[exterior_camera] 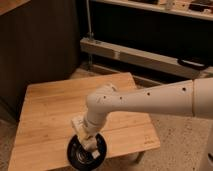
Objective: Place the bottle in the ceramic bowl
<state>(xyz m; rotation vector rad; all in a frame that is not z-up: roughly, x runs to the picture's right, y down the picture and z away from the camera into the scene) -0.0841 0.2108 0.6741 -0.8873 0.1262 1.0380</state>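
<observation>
In the camera view the arm (145, 100) reaches down over the wooden table (50, 110) so that the gripper (89, 142) hangs inside the black bowl (75, 152) at the front edge, letting go of the white bottle (93, 150) just above the bowl's floor.

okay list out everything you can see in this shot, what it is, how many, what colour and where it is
ceramic bowl: one, glossy black, near front edge of the table, partly hidden by the gripper.
bottle: one, white, being let go over the bowl's inside.
table: one, light wood, centre-left of view.
metal rail: one, grey, behind the table, along the dark cabinet.
floor: speckled beige, right of the table.
arm: one, white, reaching in from the right.
gripper: one, white, lowered over the bowl, opening.
</observation>
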